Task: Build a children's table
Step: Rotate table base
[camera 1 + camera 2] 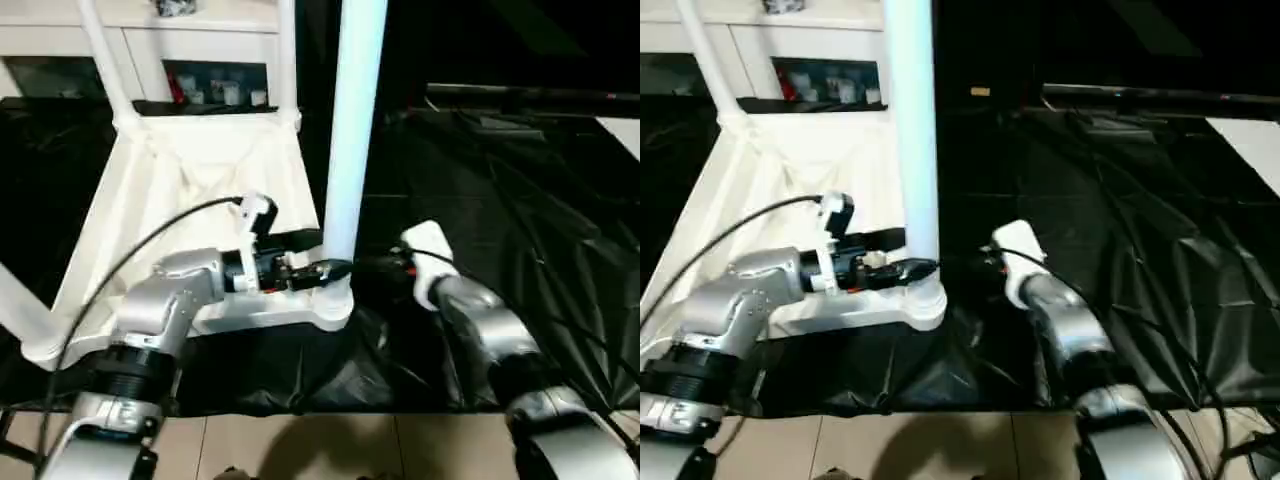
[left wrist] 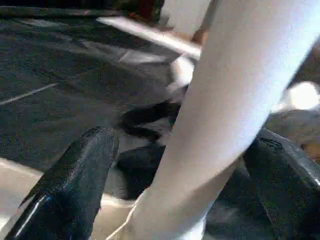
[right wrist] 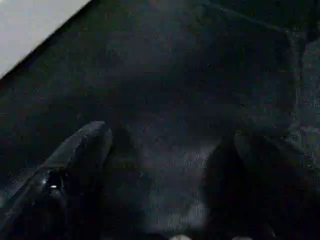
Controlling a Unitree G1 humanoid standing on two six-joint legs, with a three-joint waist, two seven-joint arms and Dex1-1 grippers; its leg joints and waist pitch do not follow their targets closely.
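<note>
- The white tabletop (image 1: 200,190) lies upside down on a black sheet (image 1: 500,220) that covers the surface.
- Its ribbed side faces up.
- A long white leg (image 1: 352,130) stands straight up in the near corner socket (image 1: 335,305), on the robot's right side of the tabletop.
- Two more legs (image 1: 105,60) stick up from the far corners, and another leg pokes out at the near left corner.
- The left pincer (image 1: 325,272) reaches to the bottom of the near leg.
- In the left wrist view its two black fingers (image 2: 75,185) sit on both sides of the leg, spread apart.
- The right pincer (image 3: 165,175) is open and holds nothing, low over the black sheet just beside that leg.
- A white cabinet (image 1: 200,40) stands behind the tabletop.
</note>
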